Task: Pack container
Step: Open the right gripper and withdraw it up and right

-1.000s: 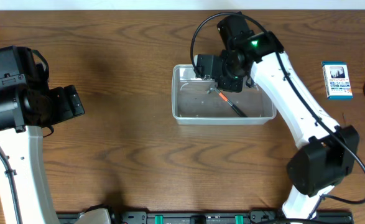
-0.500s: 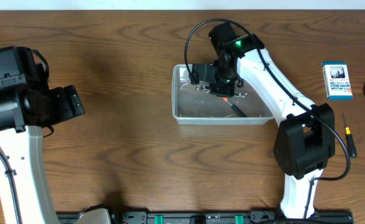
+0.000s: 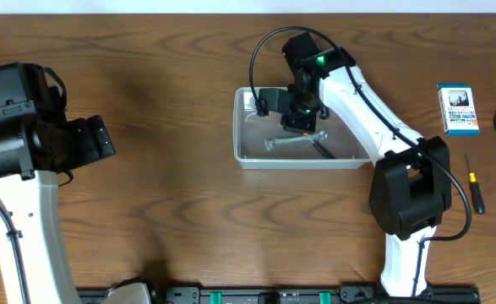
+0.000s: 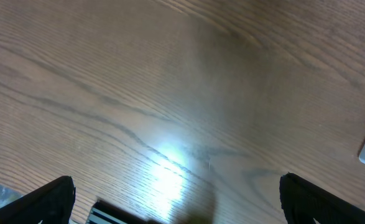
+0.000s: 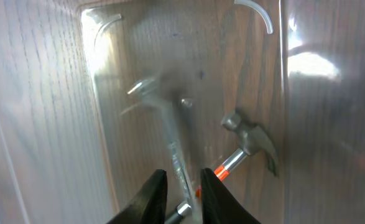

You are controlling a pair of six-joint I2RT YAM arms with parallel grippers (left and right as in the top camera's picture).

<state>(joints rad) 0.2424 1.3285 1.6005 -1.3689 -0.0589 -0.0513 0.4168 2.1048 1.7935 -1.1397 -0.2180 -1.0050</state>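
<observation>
overhead top-down, far | wrists close, downward | container [image 3: 252, 150] shared overhead/right wrist

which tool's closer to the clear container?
Right. The right tool is directly over the container; the left tool is far off near the table's left edge.

Overhead view is evenly lit and sharp, just a soft dim patch on the wood table [image 3: 146, 84] upper left. Left wrist view looks soft, with a bright glare blob low in the middle. Right wrist view is hazy: white glare streaks on the clear container [image 5: 101, 93], wrench [image 5: 163, 115] smeared by blur, hammer [image 5: 250, 140] crisper.
</observation>
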